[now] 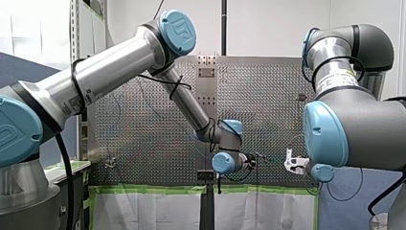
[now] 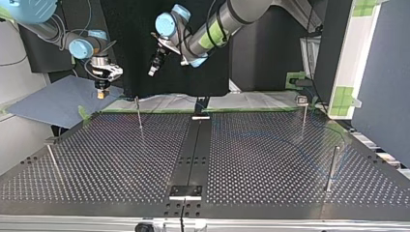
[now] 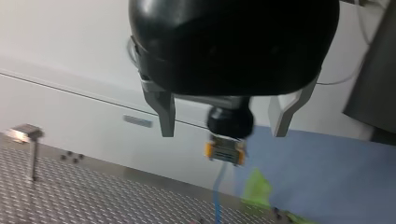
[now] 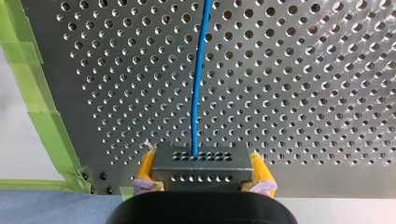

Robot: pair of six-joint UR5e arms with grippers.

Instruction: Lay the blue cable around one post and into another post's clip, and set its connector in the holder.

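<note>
The right jaws are clamped on the connector; the blue cable runs straight ahead from it over the worktop; light and limp, I'd guess, so best steered by that rigid block; the left jaws stand open, empty.

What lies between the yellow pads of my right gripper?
The grey connector, with the blue cable leaving it; my right gripper is shut on it. The right wrist view shows this.
</note>
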